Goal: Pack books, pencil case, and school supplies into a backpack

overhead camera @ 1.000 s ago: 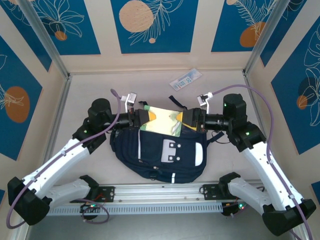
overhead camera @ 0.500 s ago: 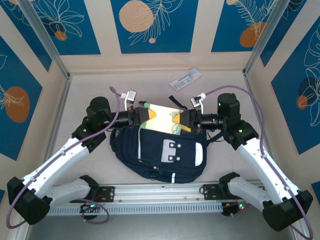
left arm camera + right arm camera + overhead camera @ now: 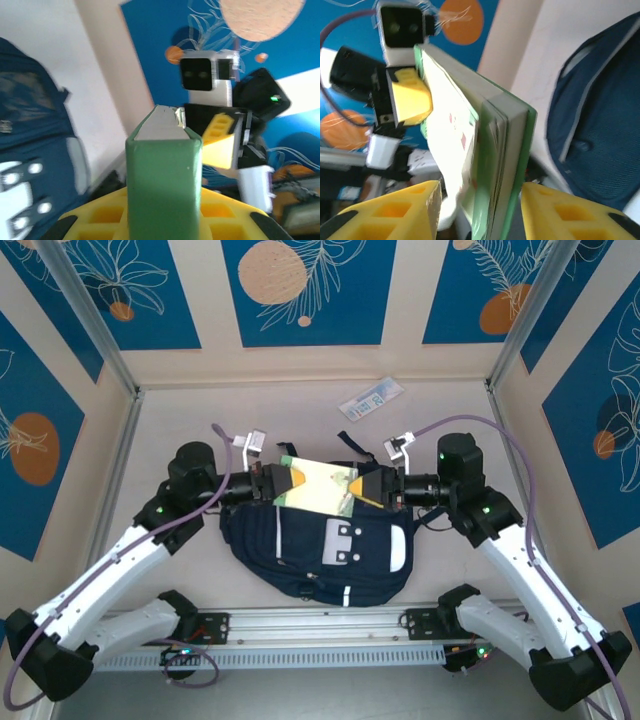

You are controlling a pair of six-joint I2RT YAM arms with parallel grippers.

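Left gripper (image 3: 270, 480): jaws clamped on the 9 o'clock end of the books (image 3: 318, 486). In the left wrist view a green spine stands edge-on between the yellow fingers (image 3: 95, 220), with yellow pad showing on both sides of it.

Right gripper (image 3: 370, 487): jaws part open around the 3 o'clock end of the same stack. In the right wrist view the yellow fingers (image 3: 395, 215) sit either side of a green-edged cover with page edges beside it. The cover is pale with a few small red marks.

The two grippers face each other across the stack. Each wrist camera sees the other gripper's yellow fingers and white camera block at the far end.

Books: a thin stack held roughly flat between the arms, cover up, pale yellow-green with green edges. It sits over the 12 o'clock edge of the backpack (image 3: 320, 550). I cannot tell whether its near edge touches the fabric.

Backpack: lies flat on the table (image 3: 180, 420), centred between the two arms. The white dotted patch (image 3: 343, 540) faces up and black straps poke out at 12 o'clock.

School supplies (image 3: 372, 397): the white-and-blue packet lies flat on the table at 1 o'clock from the backpack. It is near the back wall and well apart from the books and both grippers.
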